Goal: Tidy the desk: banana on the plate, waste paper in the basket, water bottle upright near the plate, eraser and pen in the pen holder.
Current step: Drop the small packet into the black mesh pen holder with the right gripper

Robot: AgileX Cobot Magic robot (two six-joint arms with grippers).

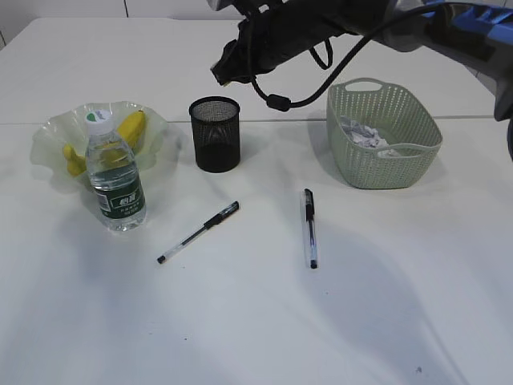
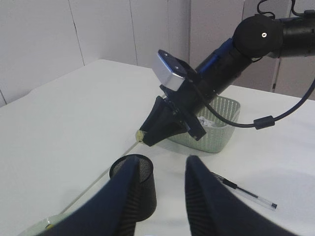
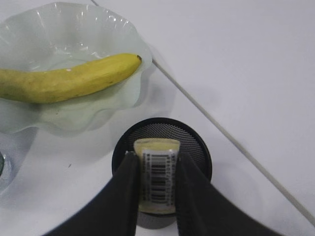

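Observation:
My right gripper [image 1: 225,74] reaches in from the upper right and is shut on the eraser [image 3: 157,178], a pale yellow block with a barcode label. It hangs just above the mouth of the black mesh pen holder [image 1: 215,134]. The banana [image 1: 133,127] lies on the clear wavy plate [image 1: 50,132]. In front of the plate the water bottle [image 1: 115,172] stands upright. Two black pens [image 1: 198,232] [image 1: 309,227] lie on the table. Crumpled waste paper [image 1: 361,132] sits in the green basket [image 1: 383,132]. My left gripper [image 2: 162,164] is open and empty, and shows only in its wrist view, high above the table.
The white table [image 1: 256,321] has a seam [image 1: 280,120] running across behind the pen holder. The right arm's black cable [image 1: 276,100] hangs between pen holder and basket. In the left wrist view, one pen [image 2: 246,192] lies right of my fingers.

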